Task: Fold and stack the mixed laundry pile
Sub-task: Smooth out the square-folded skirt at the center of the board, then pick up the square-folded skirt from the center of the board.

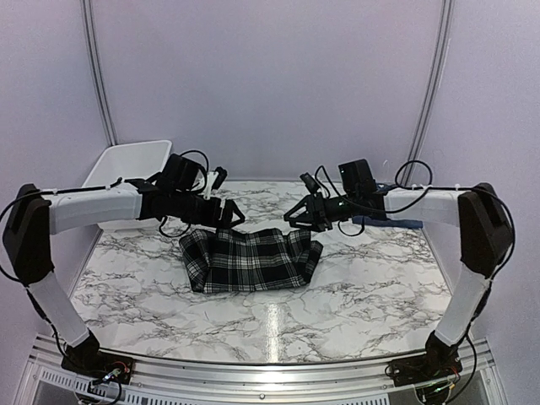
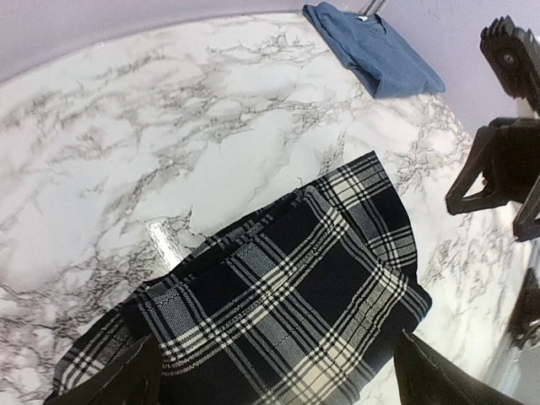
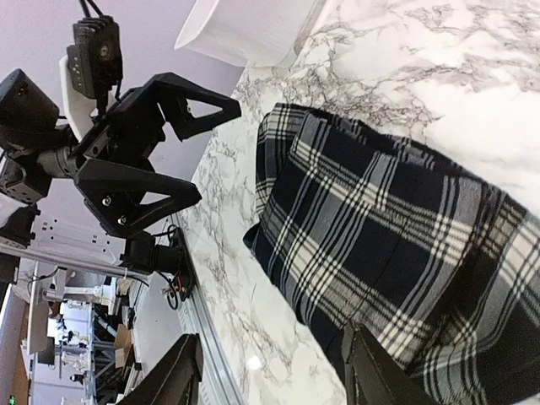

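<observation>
The black-and-white plaid garment [image 1: 249, 260] lies folded into a rough rectangle in the middle of the marble table. It also shows in the left wrist view [image 2: 287, 295] and the right wrist view [image 3: 396, 245]. My left gripper [image 1: 229, 216] is open and empty, above the garment's far left corner; its fingers [image 2: 126, 380] hang high over the cloth's far edge. My right gripper [image 1: 296, 217] is open and empty, above the far right corner; one of its fingers [image 3: 375, 375] is over the cloth's edge. The navy blue t-shirt [image 2: 375, 51] lies folded at the far right, mostly hidden behind my right arm in the top view [image 1: 407, 222].
A white plastic bin [image 1: 135, 164] stands at the table's far left corner and also shows in the right wrist view [image 3: 245, 29]. The two grippers face each other a short way apart over the garment. Bare marble [image 1: 354, 295] lies in front of the garment.
</observation>
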Action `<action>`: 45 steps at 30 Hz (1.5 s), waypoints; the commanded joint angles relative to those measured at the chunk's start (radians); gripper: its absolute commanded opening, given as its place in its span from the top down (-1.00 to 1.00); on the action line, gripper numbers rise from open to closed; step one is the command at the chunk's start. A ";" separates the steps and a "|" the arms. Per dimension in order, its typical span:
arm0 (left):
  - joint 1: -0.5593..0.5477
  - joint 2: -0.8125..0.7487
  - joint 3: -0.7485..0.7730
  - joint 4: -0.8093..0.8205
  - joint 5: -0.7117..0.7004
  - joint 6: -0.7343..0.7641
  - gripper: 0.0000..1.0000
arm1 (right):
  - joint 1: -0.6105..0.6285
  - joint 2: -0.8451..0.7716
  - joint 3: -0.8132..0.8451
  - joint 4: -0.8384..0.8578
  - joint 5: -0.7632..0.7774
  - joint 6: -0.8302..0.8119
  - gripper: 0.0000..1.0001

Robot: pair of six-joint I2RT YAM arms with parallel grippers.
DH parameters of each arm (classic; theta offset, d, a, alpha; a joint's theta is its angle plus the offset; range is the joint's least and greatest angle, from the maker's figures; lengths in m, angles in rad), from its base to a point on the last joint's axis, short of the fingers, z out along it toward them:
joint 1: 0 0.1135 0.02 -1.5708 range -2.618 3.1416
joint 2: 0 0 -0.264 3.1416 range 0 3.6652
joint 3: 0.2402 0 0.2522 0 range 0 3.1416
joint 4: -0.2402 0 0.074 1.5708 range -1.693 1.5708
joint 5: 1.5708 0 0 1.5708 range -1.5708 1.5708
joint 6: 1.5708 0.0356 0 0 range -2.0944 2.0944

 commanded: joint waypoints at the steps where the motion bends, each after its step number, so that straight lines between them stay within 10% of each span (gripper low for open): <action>1: -0.161 -0.056 0.026 -0.171 -0.275 0.262 -0.98 | -0.010 -0.123 -0.145 -0.151 0.037 -0.068 -0.06; 6: -0.383 0.028 0.087 -0.204 -0.540 0.470 -0.89 | -0.065 -0.268 -0.337 -0.125 0.056 0.006 -0.06; 23: -0.530 0.459 0.283 -0.140 -0.534 0.698 -0.73 | -0.147 -0.261 -0.560 -0.063 0.069 0.102 -0.22; 32: -0.530 0.431 0.286 -0.086 -0.451 0.669 0.54 | -0.128 -0.127 -0.558 0.124 -0.007 0.212 -0.51; 37: -0.528 0.359 0.222 -0.043 -0.401 0.674 0.71 | -0.098 -0.079 -0.556 0.321 -0.017 0.372 -0.97; 45: -0.528 0.307 0.177 0.007 -0.377 0.657 0.74 | -0.015 0.069 -0.461 0.453 0.009 0.548 -0.97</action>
